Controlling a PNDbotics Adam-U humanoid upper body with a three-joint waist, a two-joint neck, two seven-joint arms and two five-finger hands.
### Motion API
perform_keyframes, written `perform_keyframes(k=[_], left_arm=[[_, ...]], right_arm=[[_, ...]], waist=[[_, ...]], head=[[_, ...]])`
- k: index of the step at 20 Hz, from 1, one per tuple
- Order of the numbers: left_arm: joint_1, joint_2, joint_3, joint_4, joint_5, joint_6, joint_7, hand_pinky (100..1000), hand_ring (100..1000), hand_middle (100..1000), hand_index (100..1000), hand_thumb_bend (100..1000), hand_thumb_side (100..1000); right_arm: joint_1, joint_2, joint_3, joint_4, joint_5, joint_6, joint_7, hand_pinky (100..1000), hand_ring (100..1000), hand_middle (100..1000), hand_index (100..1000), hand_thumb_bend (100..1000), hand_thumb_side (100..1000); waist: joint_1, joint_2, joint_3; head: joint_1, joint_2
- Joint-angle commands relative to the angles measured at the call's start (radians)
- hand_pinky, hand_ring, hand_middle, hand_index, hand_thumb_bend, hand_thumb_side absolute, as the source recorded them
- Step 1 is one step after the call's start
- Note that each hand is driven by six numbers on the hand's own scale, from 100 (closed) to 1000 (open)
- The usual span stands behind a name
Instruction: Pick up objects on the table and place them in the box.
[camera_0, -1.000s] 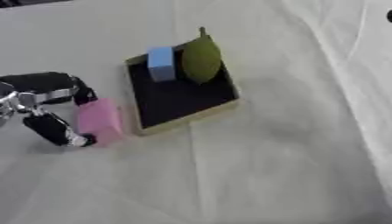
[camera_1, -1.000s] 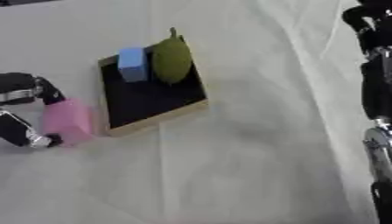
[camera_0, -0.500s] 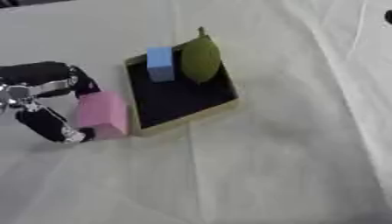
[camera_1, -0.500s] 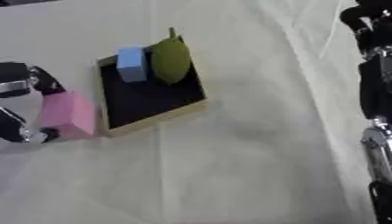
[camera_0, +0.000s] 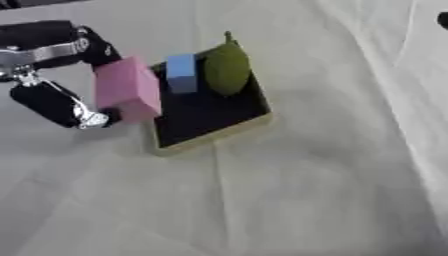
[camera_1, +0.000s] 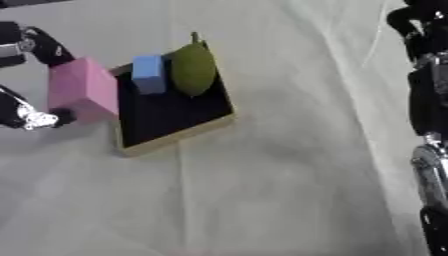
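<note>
While held: the pink block (camera_0: 129, 95) sits between the curled fingers and thumb of the left hand (camera_0: 54, 75), at about 9 o'clock of the box (camera_0: 210, 134).
Left hand: its fingers wrap the block from above and below, dark fingers at the top, the thumb with a silver tip under the block's lower corner.
Pink block: tilted, its right edge overlapping the box's left rim; whether it touches the rim cannot be told.
Box: shallow, black inside with a pale wooden rim, lying askew on the desk (camera_0: 289, 200), which is covered in a creased white cloth.
Blue block (camera_0: 181, 73): inside the box, near its 11 o'clock corner.
Green fruit (camera_0: 227, 67): pear-like with a short stem, inside the box just beside the blue block, toward 1 o'clock.
Right arm (camera_1: 430, 100): black and silver, along the 3 o'clock edge of the right eye view; its hand cannot be made out.
</note>
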Motion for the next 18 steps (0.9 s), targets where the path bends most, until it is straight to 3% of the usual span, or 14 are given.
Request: perform_keyframes(k=[1, 13, 18], left_arm=[[-0.042, -0.027, -0.011, 0.064, -0.009, -0.005, -0.012, 785, 674, 549, 697, 204, 330], [-0.111, -0.153, -0.059, 0.203, -0.071, -0.052, -0.022, 787, 677, 550, 695, 246, 356], [-0.111, -0.166, -0.075, 0.228, -0.105, -0.075, -0.032, 796, 696, 574, 725, 335, 386]], right_arm=[[-0.009, -0.017, -0.001, -0.02, -0.009, 0.005, 0.0, 901, 971, 639, 817, 100, 638], [-0.03, -0.018, 0.004, -0.02, -0.025, 0.011, 0.006, 901, 970, 639, 816, 100, 641], [-0.032, -0.017, 0.003, -0.02, -0.026, 0.013, 0.006, 902, 970, 639, 816, 100, 642]], waist=[[0.006, -0.024, -0.001], [0.011, -0.02, -0.013], [0.012, -0.017, -0.014]], head=[[0.005, -0.014], [0.01, -0.016], [0.007, -0.015]])
